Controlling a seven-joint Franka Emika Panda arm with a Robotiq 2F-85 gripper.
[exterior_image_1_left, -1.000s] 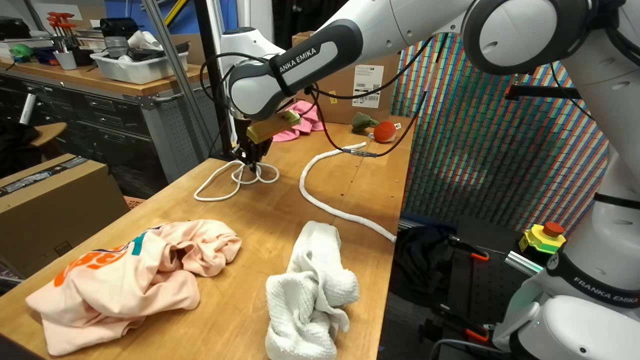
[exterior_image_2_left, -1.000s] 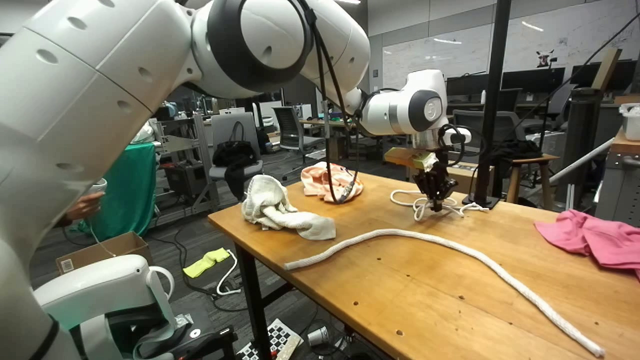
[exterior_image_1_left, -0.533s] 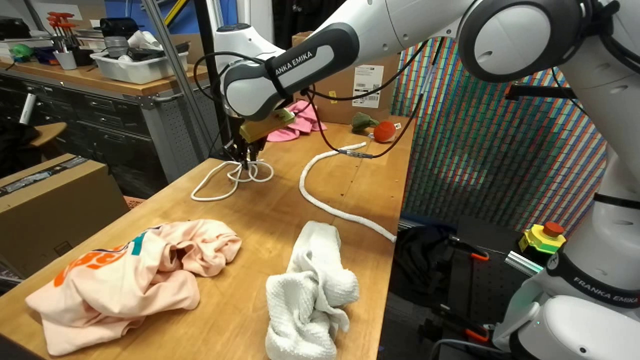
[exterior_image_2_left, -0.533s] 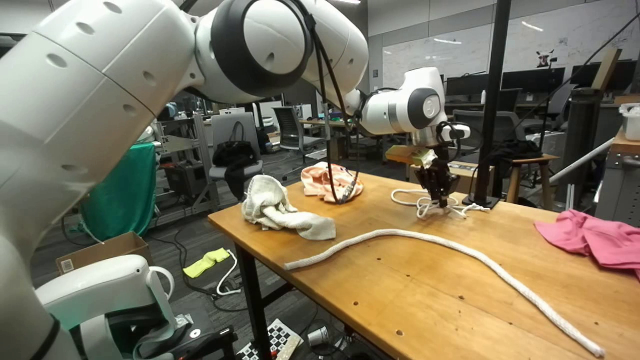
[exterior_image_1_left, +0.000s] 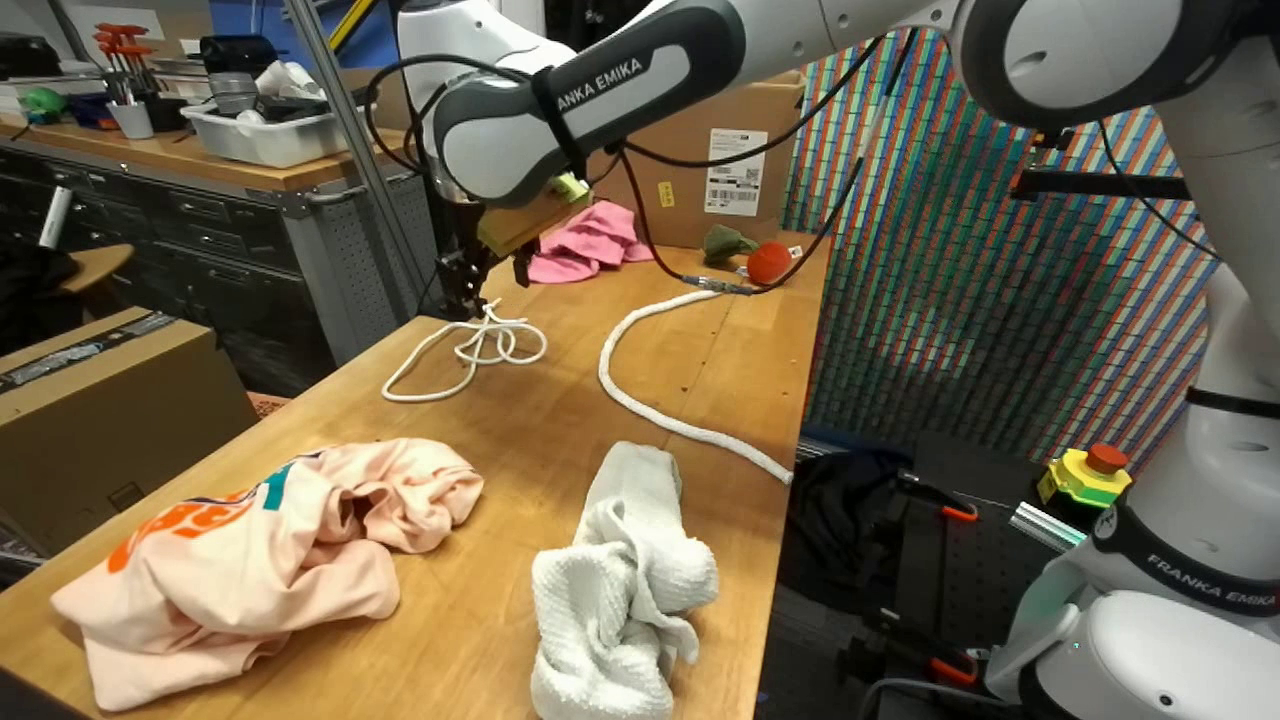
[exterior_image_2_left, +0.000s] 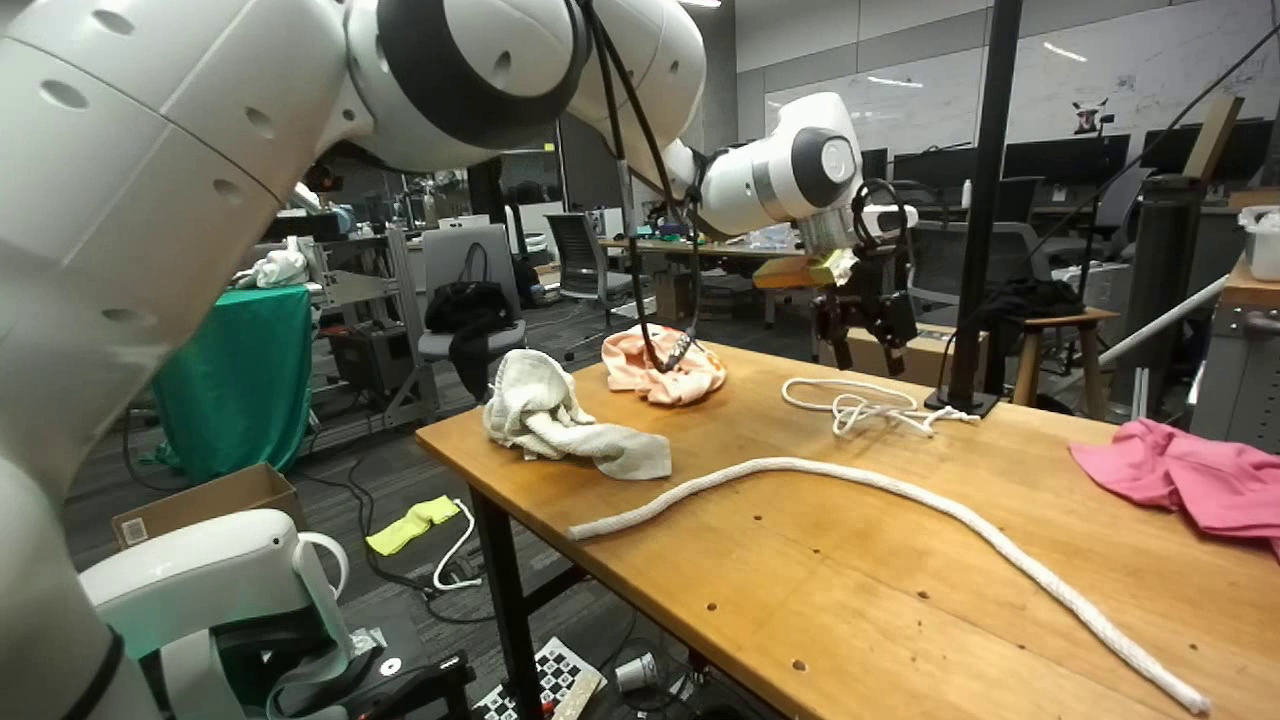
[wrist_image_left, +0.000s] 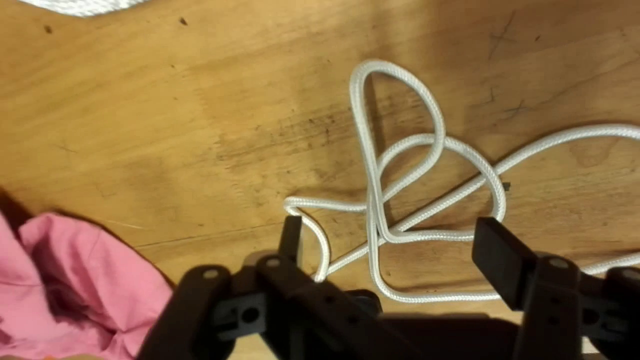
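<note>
My gripper is raised above the wooden table with its jaws spread wide. Nothing sits between its fingertips in the wrist view. Below it, a thin white cord lies on the wood in crossing loops; parts of it pass behind the fingers in that view. In both exterior views the cord rests on the table, and a gap shows between it and the jaws in an exterior view. A yellowish block sits on the wrist just over the gripper.
A thick white rope curves along the table. A peach shirt, a white towel and a pink cloth lie around it. Farther off are a red ball and a cardboard box. A black post stands close by the gripper.
The gripper was down at the cord with its fingers together; it has opened and lifted away from the table. The cord has stayed on the wood, nearly the same in shape.
</note>
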